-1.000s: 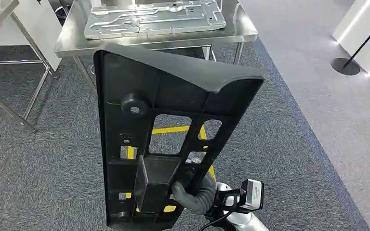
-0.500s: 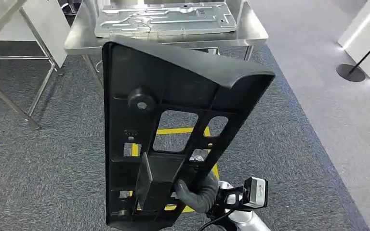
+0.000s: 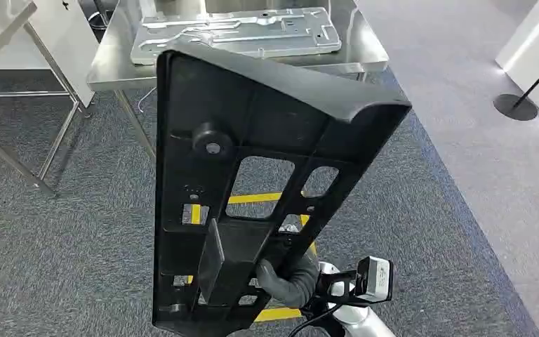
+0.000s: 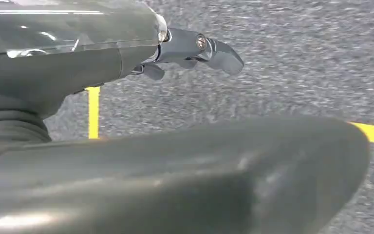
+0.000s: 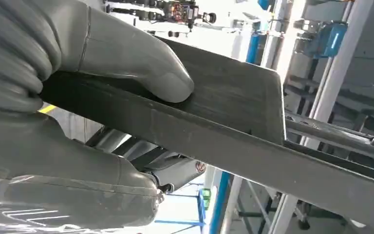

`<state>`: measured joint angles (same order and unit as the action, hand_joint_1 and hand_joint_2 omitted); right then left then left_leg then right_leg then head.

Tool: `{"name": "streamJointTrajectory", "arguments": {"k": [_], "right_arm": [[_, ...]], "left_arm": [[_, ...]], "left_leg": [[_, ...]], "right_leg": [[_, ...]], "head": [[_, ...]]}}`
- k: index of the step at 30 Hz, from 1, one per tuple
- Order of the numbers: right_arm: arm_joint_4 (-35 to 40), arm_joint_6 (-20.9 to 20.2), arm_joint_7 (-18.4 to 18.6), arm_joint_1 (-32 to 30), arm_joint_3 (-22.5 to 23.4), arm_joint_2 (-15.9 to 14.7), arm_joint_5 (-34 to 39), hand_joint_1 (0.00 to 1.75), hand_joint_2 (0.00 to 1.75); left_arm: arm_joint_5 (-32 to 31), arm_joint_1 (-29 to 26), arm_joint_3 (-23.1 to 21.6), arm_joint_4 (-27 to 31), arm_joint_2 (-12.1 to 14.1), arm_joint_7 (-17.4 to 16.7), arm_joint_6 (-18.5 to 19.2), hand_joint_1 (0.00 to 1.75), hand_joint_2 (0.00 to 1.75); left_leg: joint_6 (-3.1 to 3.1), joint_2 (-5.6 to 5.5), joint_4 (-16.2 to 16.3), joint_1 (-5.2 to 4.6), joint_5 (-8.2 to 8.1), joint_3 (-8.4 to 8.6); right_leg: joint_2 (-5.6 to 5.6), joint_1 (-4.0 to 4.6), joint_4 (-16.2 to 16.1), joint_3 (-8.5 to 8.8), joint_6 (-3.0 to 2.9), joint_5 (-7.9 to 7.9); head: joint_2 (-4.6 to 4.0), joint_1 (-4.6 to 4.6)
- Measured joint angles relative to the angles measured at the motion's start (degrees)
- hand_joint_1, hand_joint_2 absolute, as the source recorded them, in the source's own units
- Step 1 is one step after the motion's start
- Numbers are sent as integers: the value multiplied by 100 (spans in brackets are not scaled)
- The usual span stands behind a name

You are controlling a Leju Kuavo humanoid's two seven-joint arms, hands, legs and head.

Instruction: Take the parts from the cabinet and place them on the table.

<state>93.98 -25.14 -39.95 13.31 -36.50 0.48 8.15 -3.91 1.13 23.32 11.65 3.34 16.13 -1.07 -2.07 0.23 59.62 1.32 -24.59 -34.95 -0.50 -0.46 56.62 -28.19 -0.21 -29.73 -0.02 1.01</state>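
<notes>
While the steel table (image 3: 105, 67) off to the upper left already has a flat silver stamped panel (image 3: 235, 31) lying on it, the big black plastic part (image 3: 253, 189) isn't there yet, so I'd call this roughly halfway: part is out of the cabinet and in the air, drop-off still to do. It stands nearly upright in front of the robot, top edge overlapping the table's near edge in the head view, yellow floor tape (image 3: 256, 198) showing through its cutouts. Holding still, the right hand (image 3: 285, 281) grips it at the lower right edge, thumb (image 5: 141, 68) pressed on the flat face. Left hand (image 4: 195, 51) hangs over carpet holding nothing, fingers loosely apart.
</notes>
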Motion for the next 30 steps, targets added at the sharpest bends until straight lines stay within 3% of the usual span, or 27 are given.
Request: {"name": "streamJointTrajectory", "arguments": {"k": [1,2,5,6,9,10,11,12,14,15,16,17,18,19,21,23,25,26,27,28,30], "right_arm": [[2,-9,0,16,0,6,2,175,175],[4,-17,0,18,0,20,0,175,175],[13,-35,0,22,2,26,2,175,175],[18,-35,0,26,4,26,2,175,175],[33,-37,-2,49,13,33,4,175,175],[33,-37,0,37,17,33,4,175,175],[33,-37,0,30,17,31,4,175,175],[33,-37,0,27,17,31,2,175,175],[35,-33,0,28,26,33,2,175,175],[37,-28,0,28,33,33,0,175,175],[35,-24,0,22,44,31,-2,175,175],[44,-15,-2,22,50,33,-9,175,175],[63,-2,0,5,57,35,-18,175,175],[66,2,0,-8,59,37,-20,175,175],[94,4,0,-7,59,42,-35,175,175],[99,7,0,3,61,61,-37,175,175],[98,7,0,-22,61,66,-42,175,175],[98,7,0,-32,61,66,-46,175,175],[98,7,0,-41,63,66,-61,175,175],[101,7,0,-42,66,68,-68,175,175],[124,4,0,-42,70,72,-87,175,175]], "left_arm": [[0,0,2,0,-2,0,0,0,0],[0,31,11,0,0,0,-9,0,0],[0,9,48,0,-2,0,-13,0,0],[0,3,57,0,-2,7,-13,0,0],[-9,22,87,0,-2,9,-13,0,0],[-24,19,89,0,0,11,-11,0,0],[-37,10,90,0,-2,13,-11,0,0],[-39,2,92,0,-2,18,-11,0,0],[-59,9,92,0,0,26,-4,0,0],[-68,11,92,0,-2,35,2,0,0],[-83,17,92,0,-11,37,7,0,0],[-101,32,92,0,-9,46,9,0,0],[-105,25,92,0,-9,50,20,0,0],[-116,22,92,0,-11,57,22,0,0],[-122,40,92,0,-7,57,20,0,0],[-125,52,92,0,-2,64,18,0,0],[-149,51,96,0,7,66,17,0,0],[-153,29,96,0,7,63,17,0,0],[-155,13,96,0,7,61,20,0,0],[-164,11,98,0,7,63,20,0,0],[-177,15,109,0,20,70,20,0,0]], "left_leg": [[34,-4,-111,-43,-32,57],[155,-29,-91,-43,-60,23],[285,-60,-149,-29,-108,99],[311,-59,-176,-27,-125,146],[388,-63,-188,-45,-201,209],[389,-70,-188,-54,-233,241],[385,-76,-187,-61,-266,286],[382,-84,-188,-70,-311,348],[357,-103,-191,-91,-406,505],[343,-104,-200,-93,-455,550],[308,-108,-200,-107,-481,586],[268,-113,-203,-93,-510,564],[229,-107,-221,-97,-531,598],[197,-98,-133,-112,-471,651],[166,-69,1,-93,-566,664],[130,-61,693,-79,-761,274],[75,-61,1445,-68,-1150,-255],[59,-60,1562,-65,-1182,-401],[47,-60,1408,-60,-1036,-428],[51,-58,1056,-58,-771,-342],[72,-45,54,-59,-40,-28]], "right_leg": [[7,35,41,-12,38,-29],[0,32,5,-19,69,-23],[-2,22,67,-2,162,-49],[7,4,244,-59,186,-79],[24,7,1543,-877,215,-588],[26,8,1885,-1137,208,-676],[26,8,1964,-1269,206,-615],[26,9,1762,-1265,191,-373],[28,30,753,-929,106,355],[29,58,289,-795,39,620],[32,90,304,-789,26,358],[54,107,234,-763,-4,273],[52,109,180,-745,-38,403],[51,94,154,-704,-62,407],[40,54,89,-512,-110,406],[27,50,85,-454,-155,348],[30,58,87,-404,-164,278],[39,57,87,-364,-164,244],[52,57,88,-302,-157,196],[54,56,88,-234,-147,150],[46,55,87,-80,-108,35]], "head": [[0,0],[0,0],[2,2],[0,0],[0,0],[0,0],[0,0],[0,0],[0,0],[0,0],[0,0],[2,0],[0,0],[0,0],[0,0],[0,2],[0,0],[0,2],[0,2],[0,0],[0,0]]}}
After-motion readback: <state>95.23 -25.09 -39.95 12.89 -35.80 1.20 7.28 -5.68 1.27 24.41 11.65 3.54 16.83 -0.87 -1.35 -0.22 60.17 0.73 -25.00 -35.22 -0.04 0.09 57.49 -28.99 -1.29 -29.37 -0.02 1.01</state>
